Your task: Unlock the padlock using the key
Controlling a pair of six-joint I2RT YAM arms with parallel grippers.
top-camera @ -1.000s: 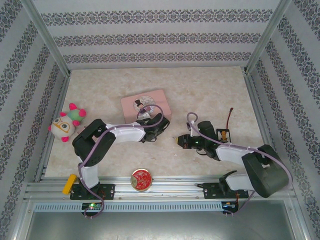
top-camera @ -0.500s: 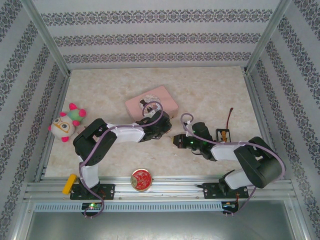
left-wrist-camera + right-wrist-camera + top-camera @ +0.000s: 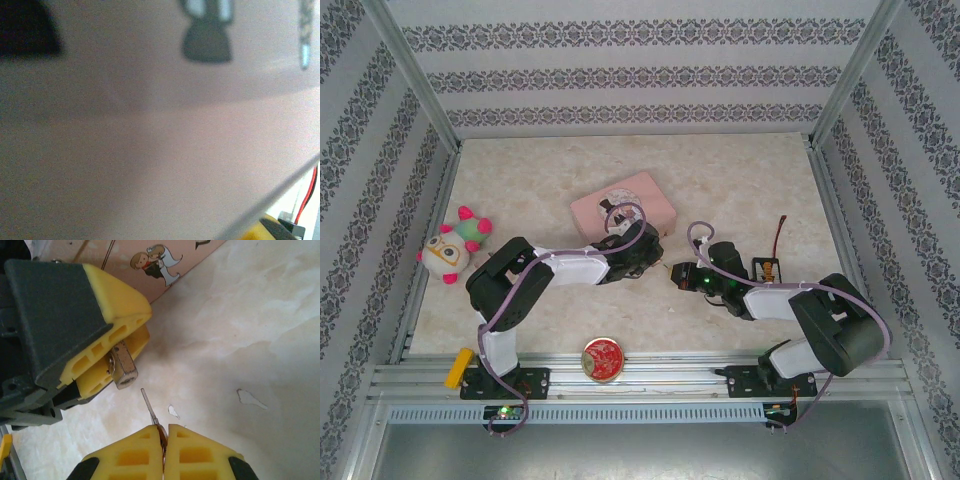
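Right wrist view put the padlock (image 3: 123,371) at the centre of things: its body was clamped between the left fingers (image 3: 131,341), one short end sticking out below the yellow pads, clear of the tabletop (image 3: 250,315). The key (image 3: 149,407) sat just below and slightly right of that exposed end. The right fingers (image 3: 155,440) were pressed together on its head, and only the thin blade showed.

The blade's long axis ran up and a little left, toward the padlock. Its tip stood just beside the lower right corner of the lock, close but apart. Whether the keyhole lay on the face turned to the key could not be told from this angle. By my reading, the coming move depended on bringing the blade in line with that end face, with the right arm carrying the key across the small gap while the left arm held the lock.

Behind the left fingers lay the pink tin box (image 3: 150,260), which also filled the left wrist view as a blur. From the top external view the two arms met mid-tabletop, with a plush toy (image 3: 453,245) far left and a round tin (image 3: 603,358) near the front edge.
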